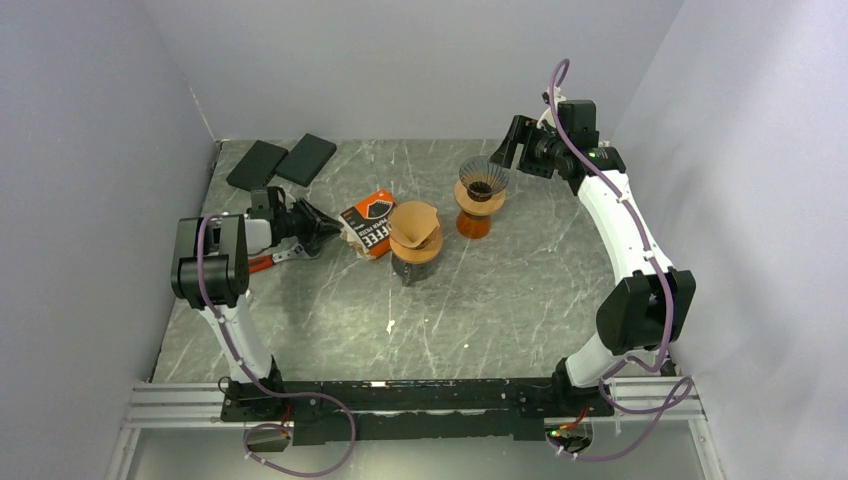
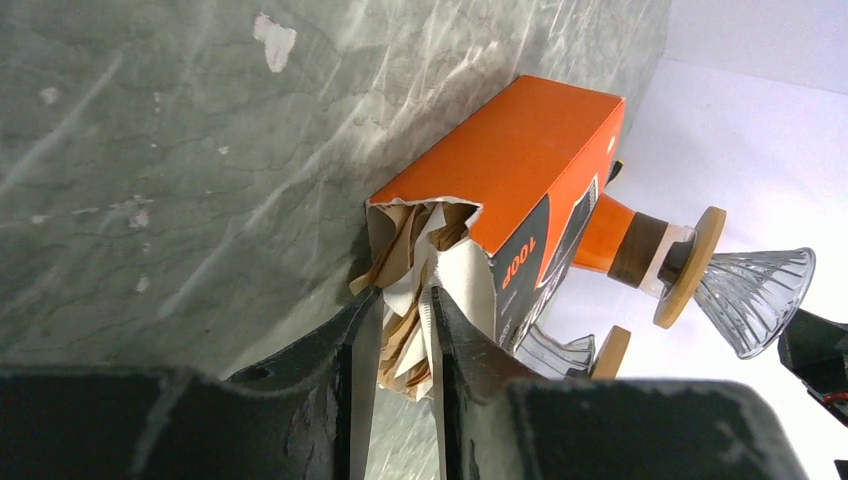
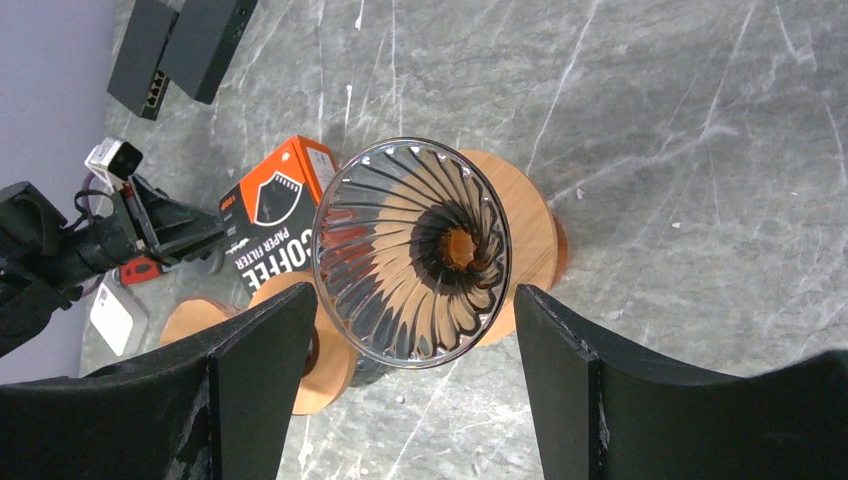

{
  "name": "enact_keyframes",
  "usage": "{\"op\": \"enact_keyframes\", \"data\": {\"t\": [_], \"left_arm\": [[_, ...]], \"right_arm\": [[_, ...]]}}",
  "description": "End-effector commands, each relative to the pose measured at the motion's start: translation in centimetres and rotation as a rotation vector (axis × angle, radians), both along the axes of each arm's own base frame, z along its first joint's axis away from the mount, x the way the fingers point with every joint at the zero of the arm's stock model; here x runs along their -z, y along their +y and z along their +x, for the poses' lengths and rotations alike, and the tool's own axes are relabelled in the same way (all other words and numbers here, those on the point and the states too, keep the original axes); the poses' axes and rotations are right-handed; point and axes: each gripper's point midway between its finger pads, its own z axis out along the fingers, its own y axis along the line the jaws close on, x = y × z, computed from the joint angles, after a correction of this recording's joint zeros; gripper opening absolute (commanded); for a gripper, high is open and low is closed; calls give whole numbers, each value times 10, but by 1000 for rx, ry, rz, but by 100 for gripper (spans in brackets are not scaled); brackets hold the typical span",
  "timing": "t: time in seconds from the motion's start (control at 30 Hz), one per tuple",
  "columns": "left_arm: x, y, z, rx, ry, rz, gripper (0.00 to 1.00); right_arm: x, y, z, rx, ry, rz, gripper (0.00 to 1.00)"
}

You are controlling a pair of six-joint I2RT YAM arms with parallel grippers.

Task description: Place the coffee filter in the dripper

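Note:
An orange coffee filter box lies on its side on the marble table, its torn end facing my left gripper. In the left wrist view brown and white coffee filters stick out of the box, and the left gripper is slightly open at the opening. The ribbed glass dripper stands empty on an orange stand at the back centre. My right gripper hovers open just above the dripper, one finger on either side, touching nothing.
A second dripper with a tan cone in it sits on a dark server between the box and the glass dripper. Two black boxes lie at the back left. A red-handled tool lies under the left arm. Walls close three sides.

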Motion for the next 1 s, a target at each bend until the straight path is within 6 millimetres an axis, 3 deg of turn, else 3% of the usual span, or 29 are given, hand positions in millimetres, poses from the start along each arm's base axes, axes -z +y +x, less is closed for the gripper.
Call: {"op": "enact_keyframes", "data": {"t": [0.0,0.3,0.37,0.47,0.53,0.73,0.97], "left_arm": [[-20,-9,14,20,-82,-18,29],[-27,-6,10,1,-89,24,29],[-32,-4,9,-7,-95,48,33],[-36,-1,7,-13,-101,87,48],[-38,-1,6,-10,-104,100,52],[-37,-8,6,4,-111,80,34],[-29,-15,8,19,-104,68,30]], "right_arm": [[-23,-5,3,14,-81,-7,77],[-24,-5,1,15,-87,-5,77],[-24,-4,1,14,-86,-4,77],[-23,-4,0,13,-85,-2,77],[-24,-4,0,11,-87,2,77],[-22,-3,0,10,-85,4,77],[-23,-5,-2,15,-86,-4,77]]}}
